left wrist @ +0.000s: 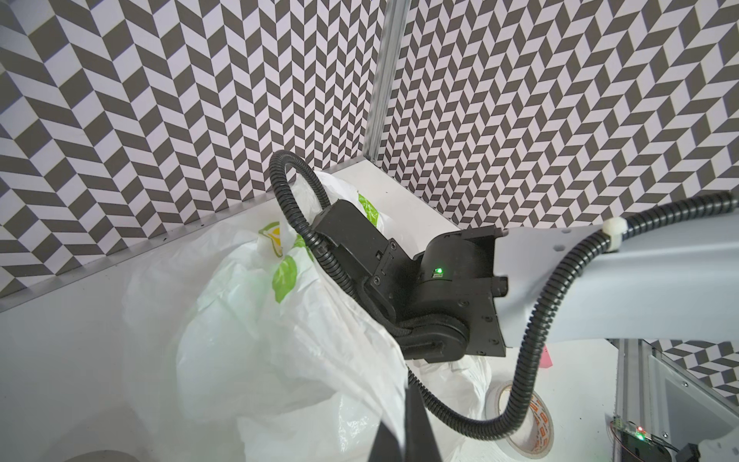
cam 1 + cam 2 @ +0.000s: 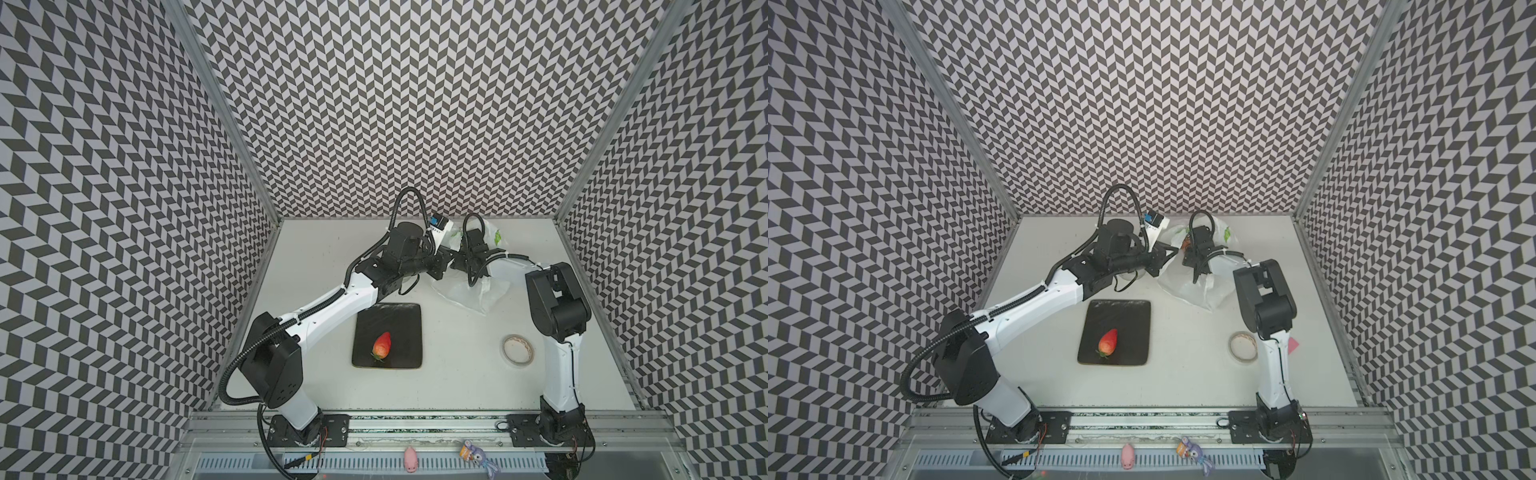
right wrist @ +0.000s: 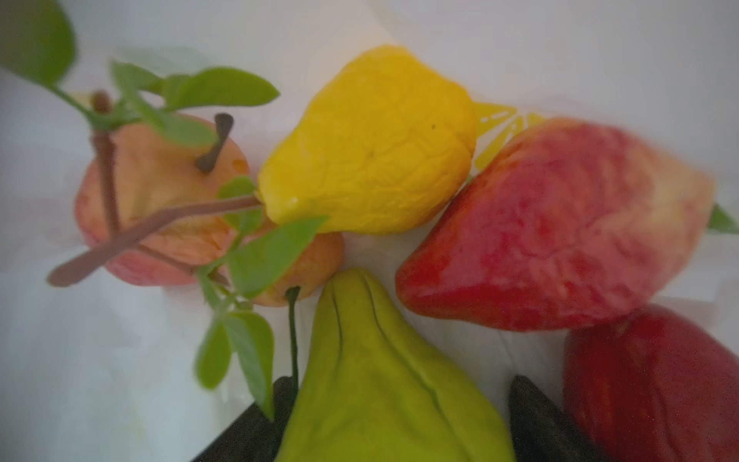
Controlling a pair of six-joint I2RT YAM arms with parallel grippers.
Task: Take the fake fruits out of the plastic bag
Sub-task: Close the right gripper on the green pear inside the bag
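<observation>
Strawberry (image 2: 382,345) lies nearest, on the black plate (image 2: 399,316) — apparently the drop spot for what comes out. Farther back, the left gripper (image 1: 404,436) is clamped on the plastic bag (image 1: 280,340), likely to hold its mouth up. Inside the bag, the right gripper (image 3: 400,400) stands wide, jaws flanking the green pear (image 3: 372,340) — the other fake fruits (image 3: 372,140) lie beyond it.

Thin, crinkly, translucent white plastic bag (image 1: 288,344) with yellow lemon-slice and green leaf print lies bunched on white table (image 1: 72,360), near a corner. Left gripper (image 1: 408,404): black fingertips pinched on a taut bag fold. Right arm's black wrist housing (image 1: 360,248) sits in bag mouth. Beige tape roll (image 1: 538,434) lies beside bag, partly behind black corrugated cable (image 1: 532,352).
</observation>
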